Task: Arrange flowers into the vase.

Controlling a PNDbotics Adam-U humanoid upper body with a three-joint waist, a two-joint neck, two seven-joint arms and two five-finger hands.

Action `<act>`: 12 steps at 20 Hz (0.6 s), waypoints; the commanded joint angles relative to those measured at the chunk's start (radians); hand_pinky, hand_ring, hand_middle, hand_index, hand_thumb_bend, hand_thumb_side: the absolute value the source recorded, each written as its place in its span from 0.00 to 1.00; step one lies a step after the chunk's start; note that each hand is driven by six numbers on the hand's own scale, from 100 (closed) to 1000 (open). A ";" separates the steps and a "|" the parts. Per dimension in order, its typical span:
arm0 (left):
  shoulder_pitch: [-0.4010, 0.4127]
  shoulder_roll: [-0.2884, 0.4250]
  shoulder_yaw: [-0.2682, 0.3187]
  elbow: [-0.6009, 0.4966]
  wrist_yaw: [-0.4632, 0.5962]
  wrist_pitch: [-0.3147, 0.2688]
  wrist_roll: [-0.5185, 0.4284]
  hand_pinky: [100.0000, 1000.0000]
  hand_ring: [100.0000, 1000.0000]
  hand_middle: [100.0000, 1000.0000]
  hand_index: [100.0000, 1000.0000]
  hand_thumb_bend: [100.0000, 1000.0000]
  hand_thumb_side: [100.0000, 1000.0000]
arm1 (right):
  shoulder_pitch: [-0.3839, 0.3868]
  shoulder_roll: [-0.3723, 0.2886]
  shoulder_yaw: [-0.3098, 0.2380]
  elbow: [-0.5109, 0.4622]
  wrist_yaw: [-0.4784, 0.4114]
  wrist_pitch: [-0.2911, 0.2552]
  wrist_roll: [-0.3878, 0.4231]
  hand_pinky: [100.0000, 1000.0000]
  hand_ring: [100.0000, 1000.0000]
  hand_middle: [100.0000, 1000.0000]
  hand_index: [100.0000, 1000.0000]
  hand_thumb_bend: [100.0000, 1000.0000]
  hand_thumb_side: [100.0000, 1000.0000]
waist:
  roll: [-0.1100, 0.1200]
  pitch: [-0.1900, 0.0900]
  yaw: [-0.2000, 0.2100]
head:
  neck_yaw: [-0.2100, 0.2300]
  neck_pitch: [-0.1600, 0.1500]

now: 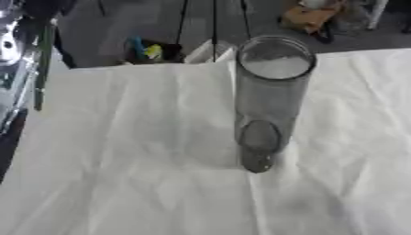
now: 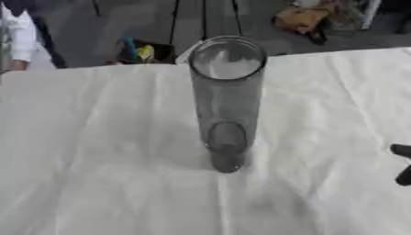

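- The counter (image 1: pixel 120 183) is covered by a white cloth, creased and wrinkled, with fold lines running from its far edge toward its near edge.
- Beyond the far edge of the counter lies a grey floor (image 1: pixel 104 27); thin dark upright lines, like stand legs, cross it.
- On that floor, just past the far edge, sits a dark container (image 1: pixel 152 51) holding blue and yellow items that are too blurred to make out.
- Further off, toward the far right, a brown-orange heap (image 2: pixel 301 18) rests on the floor.
- No writing, label or brand can be read anywhere.
- The tall, clear, smoky-grey cylindrical glass vase (image 1: pixel 269 105) stands upright near the middle of the counter, somewhat toward the far edge; its round open rim faces up and a thick rounded base shows through the wall at the bottom.
- The vase wall is smooth and see-through, with the white cloth showing pale through its mouth.
- No flowers show in the vase or on the cloth.
- At the right edge of the counter, in the right eye view only, black fingertips of the right robot hand (image 2: pixel 403 163) poke in, well apart from the vase and touching nothing; so little shows that I cannot tell how far it is open.
- The left robot hand appears at the left edge of the left eye view only.
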 commanded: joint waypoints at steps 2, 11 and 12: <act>-0.037 0.011 0.030 -0.004 0.054 0.006 0.030 0.00 0.00 0.00 0.01 0.00 0.75 | 0.000 -0.030 0.000 -0.019 -0.016 0.001 0.000 0.85 0.52 0.42 0.66 0.00 1.00 | 0.013 -0.045 -0.004 | 0.005 0.013; -0.070 -0.013 0.026 0.014 0.169 -0.029 0.121 0.00 0.00 0.00 0.02 0.07 0.75 | 0.000 -0.040 0.007 -0.019 -0.038 0.004 0.005 0.84 0.53 0.42 0.66 0.00 1.00 | 0.016 -0.055 -0.019 | 0.009 0.014; -0.076 -0.019 0.023 0.013 0.183 -0.038 0.132 0.00 0.00 0.00 0.02 0.08 0.74 | 0.000 -0.041 0.008 -0.019 -0.040 0.003 0.007 0.84 0.53 0.42 0.66 0.00 1.00 | 0.016 -0.056 -0.023 | 0.010 0.014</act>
